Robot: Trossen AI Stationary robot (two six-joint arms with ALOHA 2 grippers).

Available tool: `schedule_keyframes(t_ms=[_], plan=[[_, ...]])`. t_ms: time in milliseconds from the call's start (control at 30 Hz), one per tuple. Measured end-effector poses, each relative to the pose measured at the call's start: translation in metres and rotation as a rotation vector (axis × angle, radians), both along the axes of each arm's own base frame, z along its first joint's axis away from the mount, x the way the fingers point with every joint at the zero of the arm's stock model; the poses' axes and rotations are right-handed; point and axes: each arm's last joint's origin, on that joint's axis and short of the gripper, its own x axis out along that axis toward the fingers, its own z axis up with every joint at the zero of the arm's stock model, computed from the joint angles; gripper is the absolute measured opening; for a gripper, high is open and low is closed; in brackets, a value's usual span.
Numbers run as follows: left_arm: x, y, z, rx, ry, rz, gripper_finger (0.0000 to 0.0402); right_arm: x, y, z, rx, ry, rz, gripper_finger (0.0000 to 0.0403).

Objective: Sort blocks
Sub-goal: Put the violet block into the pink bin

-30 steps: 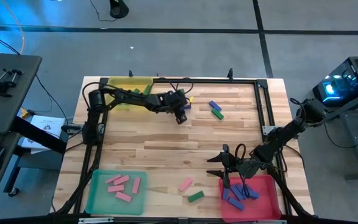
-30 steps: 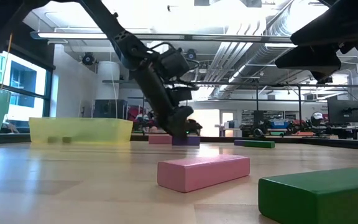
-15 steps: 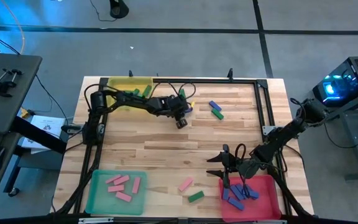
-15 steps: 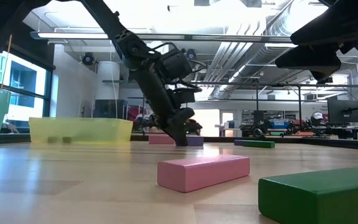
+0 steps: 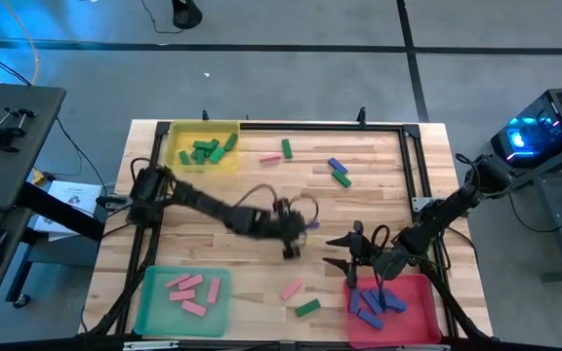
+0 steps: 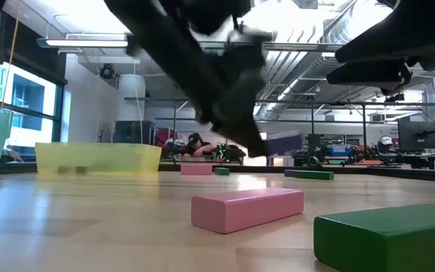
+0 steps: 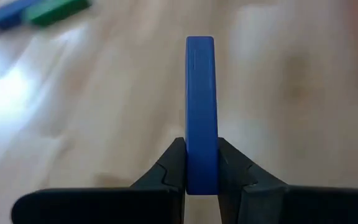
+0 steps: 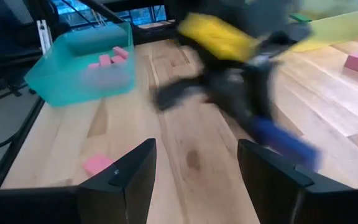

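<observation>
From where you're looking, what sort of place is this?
Probably a robotics lab or workshop. Two robot arms work at a wooden table with a black frame, the room behind has exposed ceiling ducts and rows of workbenches with monitors, and a computer tower glows beside the table.

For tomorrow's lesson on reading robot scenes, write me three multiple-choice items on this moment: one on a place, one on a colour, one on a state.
1. Where is the left gripper?
A. Over the yellow tray
B. Over the middle of the table
C. Over the red tray

2. What colour is the block in the left gripper?
A. Blue
B. Pink
C. Green

3. How is the right gripper?
A. Shut on a block
B. Open, holding nothing
C. Out of view

Key:
1 B: the high view shows it above bare wood, between the trays.
2 A: the left wrist view shows a blue block clamped between the fingers.
3 B: its fingers stand apart with only table between them.
</observation>
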Motion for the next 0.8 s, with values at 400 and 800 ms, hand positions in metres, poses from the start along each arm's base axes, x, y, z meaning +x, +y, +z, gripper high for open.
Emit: schedule_keyframes(t_ms=[400, 800], plan=[[-0.016, -0.107, 0.028, -0.021, -0.288, -0.202, 0.0035, -0.008, 0.022, 0.012, -0.031, -0.083, 0.221, 0.0210], [-0.012, -0.117, 0.045, -0.024, -0.466, -0.250, 0.0036, -0.006, 0.022, 0.018, -0.028, -0.134, 0.220, 0.0209]])
